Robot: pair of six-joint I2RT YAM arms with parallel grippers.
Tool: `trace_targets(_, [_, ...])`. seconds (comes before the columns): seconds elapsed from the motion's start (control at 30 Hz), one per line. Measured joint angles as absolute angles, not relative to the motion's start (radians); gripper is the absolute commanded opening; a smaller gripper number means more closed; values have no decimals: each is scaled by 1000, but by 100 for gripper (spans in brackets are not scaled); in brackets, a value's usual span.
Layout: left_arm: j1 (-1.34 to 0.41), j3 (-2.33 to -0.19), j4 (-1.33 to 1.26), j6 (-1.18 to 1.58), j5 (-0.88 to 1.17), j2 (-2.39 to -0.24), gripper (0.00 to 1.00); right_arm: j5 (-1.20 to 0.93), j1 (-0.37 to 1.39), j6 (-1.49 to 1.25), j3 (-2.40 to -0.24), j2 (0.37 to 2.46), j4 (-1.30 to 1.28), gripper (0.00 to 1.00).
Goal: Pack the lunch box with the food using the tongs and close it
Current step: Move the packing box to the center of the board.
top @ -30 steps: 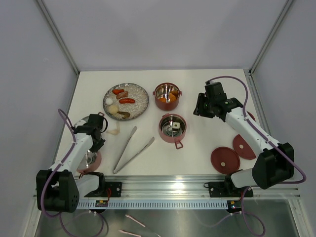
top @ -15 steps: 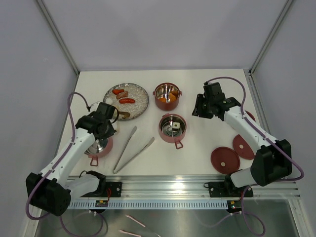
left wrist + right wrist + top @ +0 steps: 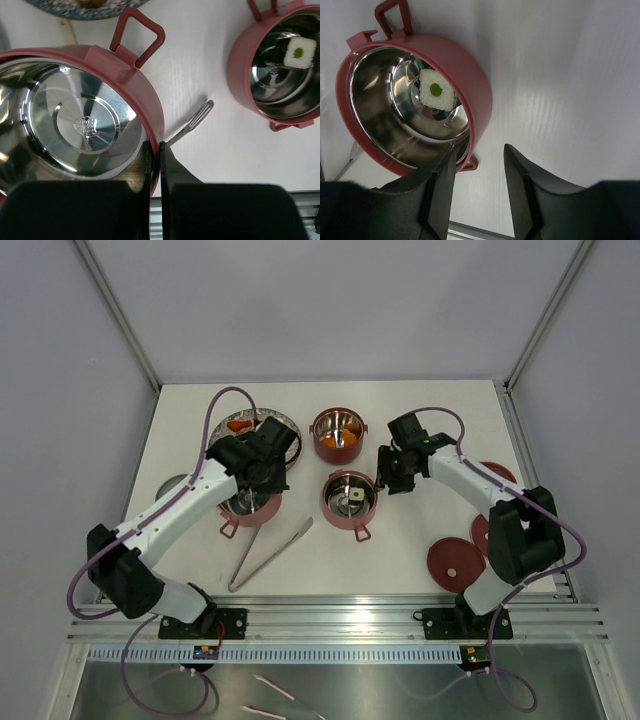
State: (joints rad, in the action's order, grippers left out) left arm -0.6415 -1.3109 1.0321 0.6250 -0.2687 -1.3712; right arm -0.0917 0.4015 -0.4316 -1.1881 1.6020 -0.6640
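Left wrist view: left gripper (image 3: 155,148) pinches the rim of the empty tier (image 3: 146,97), likely to carry it toward the sushi tier (image 3: 239,75), where right gripper (image 3: 479,152) hovers half-open.

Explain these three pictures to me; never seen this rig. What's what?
Two robot arms are bolted at the near edge of a table. The wide picture looks down from above; the other two come from a camera on each wrist. In view are a speckled plate with food, silvery tongs, flat red lids and three red lunch-box tiers. The left gripper is shut on the rim of the empty tier. The right gripper is open, at the rim of the tier with the white piece.
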Motion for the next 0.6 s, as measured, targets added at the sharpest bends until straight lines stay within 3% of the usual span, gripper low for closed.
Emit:
trace_targets(0.27, [-698, -1507, 993, 594, -237, -1608, 0, -70, 456, -442, -1251, 1752, -670, 46])
trace_targets(0.6, [-698, -1577, 998, 556, -224, -1635, 0, 73, 419, -483, -1226, 1750, -678, 43])
